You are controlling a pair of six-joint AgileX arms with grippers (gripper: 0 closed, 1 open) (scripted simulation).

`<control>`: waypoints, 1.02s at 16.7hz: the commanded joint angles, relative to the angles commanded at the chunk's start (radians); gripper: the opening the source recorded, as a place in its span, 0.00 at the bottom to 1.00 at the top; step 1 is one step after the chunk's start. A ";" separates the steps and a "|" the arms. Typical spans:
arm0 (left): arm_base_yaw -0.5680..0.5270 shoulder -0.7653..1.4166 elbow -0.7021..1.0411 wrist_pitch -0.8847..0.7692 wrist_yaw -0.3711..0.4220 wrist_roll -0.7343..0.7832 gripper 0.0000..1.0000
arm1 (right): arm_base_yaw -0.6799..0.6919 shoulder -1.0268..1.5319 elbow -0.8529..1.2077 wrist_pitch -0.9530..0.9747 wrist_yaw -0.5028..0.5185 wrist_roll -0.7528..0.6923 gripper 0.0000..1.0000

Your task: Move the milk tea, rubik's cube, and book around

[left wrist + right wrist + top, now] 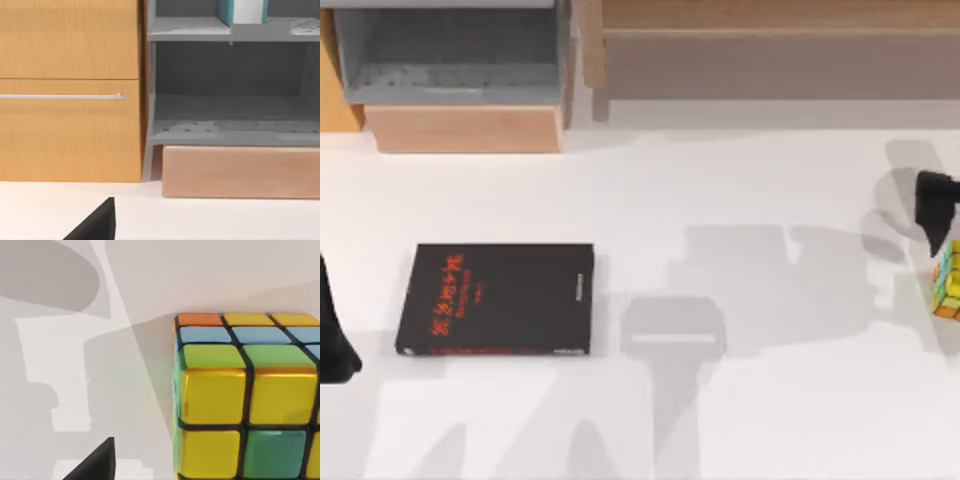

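**Right arm at the cube, book flat on the left half of the table**

The book (498,300) lies flat on the white table (740,200), black cover up, red characters near its left end and small pale text along the right edge. It sits on the left half of the table, in front of the grey shelf unit (450,55) and the pale wooden block (465,128) below it.

The rubik's cube (948,281) is at the far right edge of the table, partly cut off by the frame. In the right wrist view the cube (247,405) is close to the camera, with yellow, green, blue and orange squares between black lines, and it stands on the white table surface.

The right gripper (932,205) is a dark shape at the right edge, just behind and beside the cube. Whether it touches the cube, and whether its fingers are apart or together, I cannot tell.

The left gripper (332,335) is a dark shape at the left edge of the table, just beside the book's left end. Its finger state I cannot tell either. The left wrist view looks at an orange wooden cabinet door (70,90) with a thin metal handle (62,96), next to the grey shelves and the wooden block.

A long wooden shelf (770,45) runs along the back of the table at the right.
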 joint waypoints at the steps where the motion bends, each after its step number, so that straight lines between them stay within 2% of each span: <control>1: 0.000 0.000 0.000 0.000 0.000 0.000 1.00 | 0.000 0.010 -0.022 0.032 0.000 0.000 1.00; 8: 0.000 0.000 0.000 0.000 0.000 0.000 1.00 | 0.000 0.030 -0.065 0.094 0.000 0.000 1.00; 17: 0.000 0.000 0.000 0.000 0.000 0.000 1.00 | 0.000 0.030 -0.065 0.094 0.000 0.000 0.32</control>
